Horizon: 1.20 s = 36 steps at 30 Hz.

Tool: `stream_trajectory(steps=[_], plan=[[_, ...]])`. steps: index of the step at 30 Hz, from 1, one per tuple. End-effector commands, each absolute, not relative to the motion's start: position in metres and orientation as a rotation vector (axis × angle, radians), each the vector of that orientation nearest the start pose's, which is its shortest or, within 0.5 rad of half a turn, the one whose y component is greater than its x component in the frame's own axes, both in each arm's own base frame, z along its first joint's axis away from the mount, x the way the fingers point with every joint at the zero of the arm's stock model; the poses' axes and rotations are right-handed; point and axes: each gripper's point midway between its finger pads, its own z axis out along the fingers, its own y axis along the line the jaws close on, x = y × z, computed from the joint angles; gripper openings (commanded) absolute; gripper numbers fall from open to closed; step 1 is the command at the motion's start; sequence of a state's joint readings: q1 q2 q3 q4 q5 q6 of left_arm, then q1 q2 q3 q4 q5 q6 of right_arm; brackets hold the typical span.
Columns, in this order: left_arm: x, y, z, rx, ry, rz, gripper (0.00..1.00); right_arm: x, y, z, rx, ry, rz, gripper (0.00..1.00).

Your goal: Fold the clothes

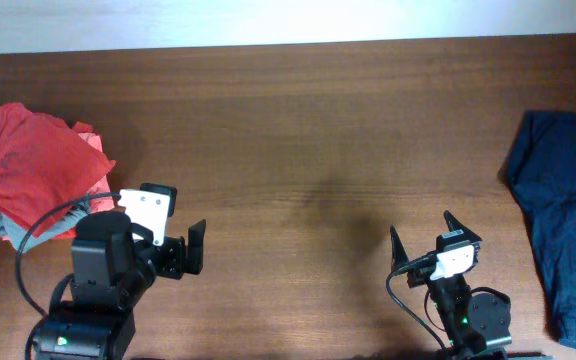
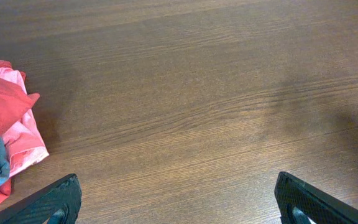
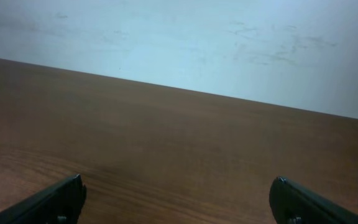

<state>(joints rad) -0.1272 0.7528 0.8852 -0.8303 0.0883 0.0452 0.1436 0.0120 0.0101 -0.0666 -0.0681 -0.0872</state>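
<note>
At the table's (image 1: 308, 120) left edge lie the clothes (image 1: 33, 170), a crumpled red heap with pink and what may be grey-blue cloth beneath. My left gripper (image 2: 178, 190) and right gripper (image 1: 420, 226) both hang with fingers spread wide, holding nothing. My worry is that a pinch into that heap could lift 2 layers at once or drag it off the edge. I can't see any print on the red cloth, and the navy garment (image 1: 563, 220) is cut off at right.

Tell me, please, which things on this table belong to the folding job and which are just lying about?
For the job:
- pile of red and pink clothes, at the table's left edge

Lying about:
- dark navy garment, far right
- grey garment, peeking from under the pile
</note>
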Motion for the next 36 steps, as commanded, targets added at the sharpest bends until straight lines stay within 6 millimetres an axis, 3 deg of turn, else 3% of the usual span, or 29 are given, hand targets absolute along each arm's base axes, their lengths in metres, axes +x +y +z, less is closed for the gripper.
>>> stream_trajectory(steps=[1, 31, 36], plan=[[0.246, -0.045, 0.225, 0.253, 2.262, -0.127, 0.99, 0.242, 0.045, 0.158, -0.243, 1.624, 0.086, 0.99], [0.243, -0.045, 0.228, 0.252, 2.251, -0.126, 0.99, 0.242, 0.045, 0.158, -0.243, 1.624, 0.085, 0.99], [0.230, -0.024, 0.228, 0.212, 2.211, 0.007, 0.99, 0.242, 0.045, 0.158, -0.243, 1.624, 0.086, 0.99]])
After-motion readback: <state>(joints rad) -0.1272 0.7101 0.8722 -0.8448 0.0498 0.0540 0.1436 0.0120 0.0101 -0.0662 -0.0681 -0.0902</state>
